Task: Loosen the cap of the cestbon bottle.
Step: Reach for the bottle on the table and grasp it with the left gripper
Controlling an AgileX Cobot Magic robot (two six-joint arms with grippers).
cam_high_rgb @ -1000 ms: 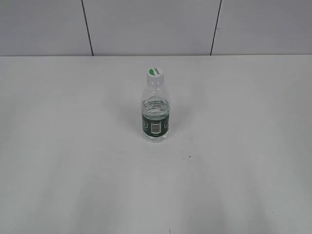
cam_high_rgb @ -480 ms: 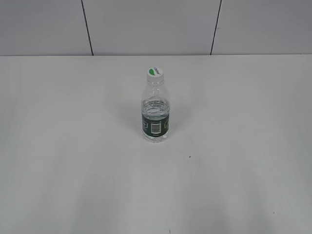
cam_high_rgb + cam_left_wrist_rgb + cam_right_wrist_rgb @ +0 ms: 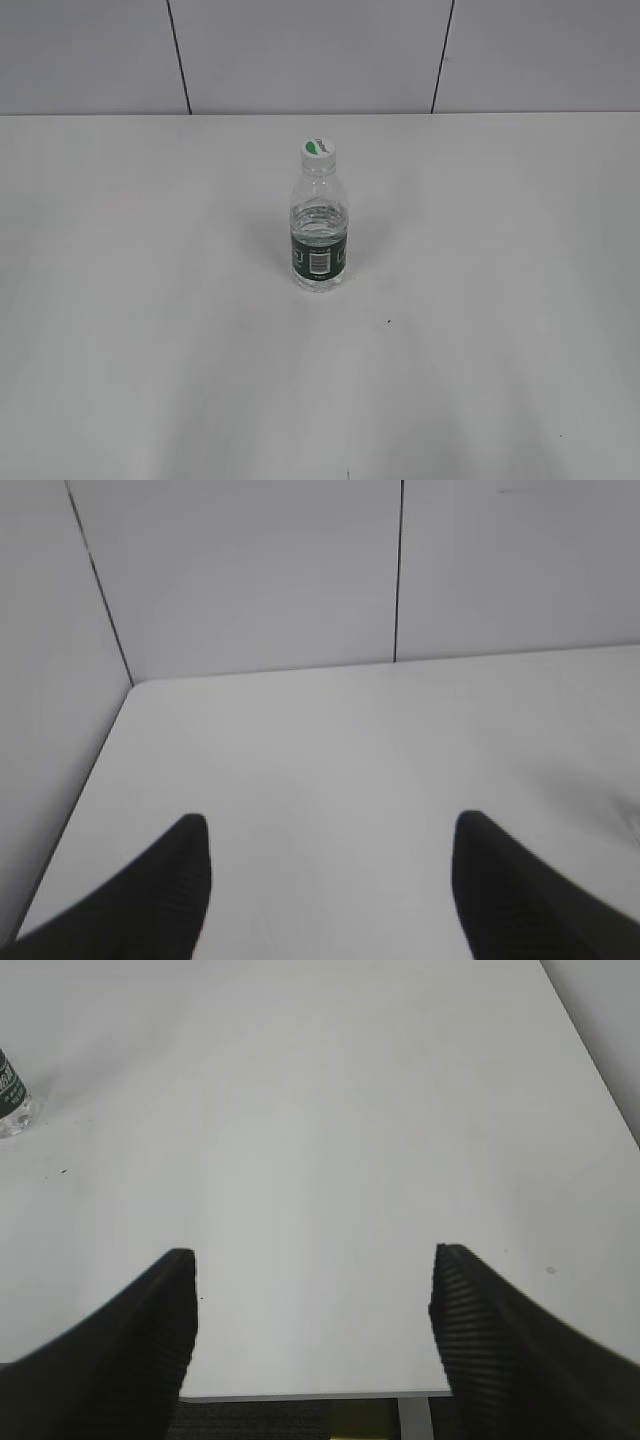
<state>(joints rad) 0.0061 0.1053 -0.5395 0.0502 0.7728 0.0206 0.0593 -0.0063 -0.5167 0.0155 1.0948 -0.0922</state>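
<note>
White table is seen in front of a grey panelled wall. At the middle of the table, nearer to its far edge, the bottle is placed upright, and the cap is seated on its neck. The left gripper is held wide apart pointing toward the far left corner, with nothing between its fingers. The right gripper is spread wide too, above the near right edge, well apart from the bottle.
</note>
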